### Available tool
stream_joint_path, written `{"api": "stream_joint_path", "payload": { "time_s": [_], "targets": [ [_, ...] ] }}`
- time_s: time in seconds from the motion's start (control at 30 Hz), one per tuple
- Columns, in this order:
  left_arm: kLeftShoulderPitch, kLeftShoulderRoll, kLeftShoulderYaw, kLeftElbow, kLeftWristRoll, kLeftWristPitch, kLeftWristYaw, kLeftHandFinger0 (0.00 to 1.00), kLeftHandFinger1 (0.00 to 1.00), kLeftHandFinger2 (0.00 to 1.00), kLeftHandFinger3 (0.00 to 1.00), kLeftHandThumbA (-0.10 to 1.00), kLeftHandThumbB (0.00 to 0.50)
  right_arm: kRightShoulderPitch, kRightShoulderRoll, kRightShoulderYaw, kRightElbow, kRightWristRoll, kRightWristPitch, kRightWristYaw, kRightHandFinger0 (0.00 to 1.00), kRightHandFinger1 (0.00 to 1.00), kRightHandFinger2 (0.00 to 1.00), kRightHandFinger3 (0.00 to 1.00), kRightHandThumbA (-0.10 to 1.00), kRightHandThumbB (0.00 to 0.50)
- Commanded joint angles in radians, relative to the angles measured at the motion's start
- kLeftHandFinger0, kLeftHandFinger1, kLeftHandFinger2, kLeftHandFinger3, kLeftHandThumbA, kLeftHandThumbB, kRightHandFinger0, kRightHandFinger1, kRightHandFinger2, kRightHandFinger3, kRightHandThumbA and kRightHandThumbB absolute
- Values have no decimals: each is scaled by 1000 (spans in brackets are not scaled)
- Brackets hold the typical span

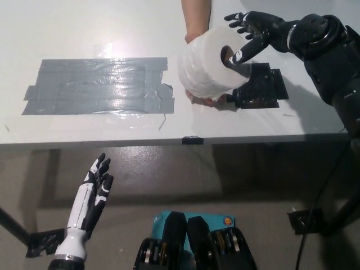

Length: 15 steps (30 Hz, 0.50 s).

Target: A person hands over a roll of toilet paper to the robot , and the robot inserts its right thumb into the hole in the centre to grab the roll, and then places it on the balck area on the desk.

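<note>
Thumb of spread right hand (pixel 251 34) seemingly at toilet paper roll (pixel 211 64) hole.

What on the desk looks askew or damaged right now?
The grey tape patch on the desk is wrinkled, with ragged overlapping strips and loose ends at its right edge. The toilet paper roll and black area look intact.

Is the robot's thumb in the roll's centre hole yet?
Just entering: the right hand is open, its thumb tip at the hole's edge on the toilet paper roll, which a person's hand holds up.
</note>
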Motion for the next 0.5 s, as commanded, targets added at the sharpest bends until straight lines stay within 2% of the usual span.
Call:
{"api": "stream_joint_path", "payload": {
  "time_s": [0.0, 0.17, 0.2, 0.3, 0.43, 0.47],
  "targets": [
    [-15, 5, -5, -24, 1, -30, 3, 1000, 1000, 1000, 1000, 902, 102, -73, -5, -2, -9, -23, -24, -29, 1000, 1000, 1000, 1000, 913, 499],
    [-11, 6, -6, -32, 10, -24, 6, 1000, 1000, 1000, 1000, 912, 101, -70, -6, 9, -12, -43, -46, -50, 1000, 1000, 1000, 1000, 933, 483],
    [-11, 5, -6, -32, 6, -27, 4, 1000, 1000, 1000, 1000, 911, 99, -72, -5, 14, -11, -51, -43, -57, 1000, 1000, 1000, 1000, 939, 499],
    [-14, 4, -5, -23, -4, -36, 1, 1000, 1000, 1000, 1000, 895, 96, -69, -5, 14, -19, -61, -43, -80, 1000, 1000, 1000, 1000, 933, 498],
    [-13, 6, -6, -25, 4, -34, 3, 1000, 1000, 1000, 1000, 898, 100, -61, 0, 23, -20, -87, -105, -158, 1000, 1000, 1000, 1000, 919, 464],
    [-12, 7, -7, -24, 5, -37, 2, 1000, 1000, 1000, 1000, 902, 98, -62, 5, 23, -13, -90, -105, -179, 1000, 1000, 1000, 1000, 923, 478]
  ]
}}
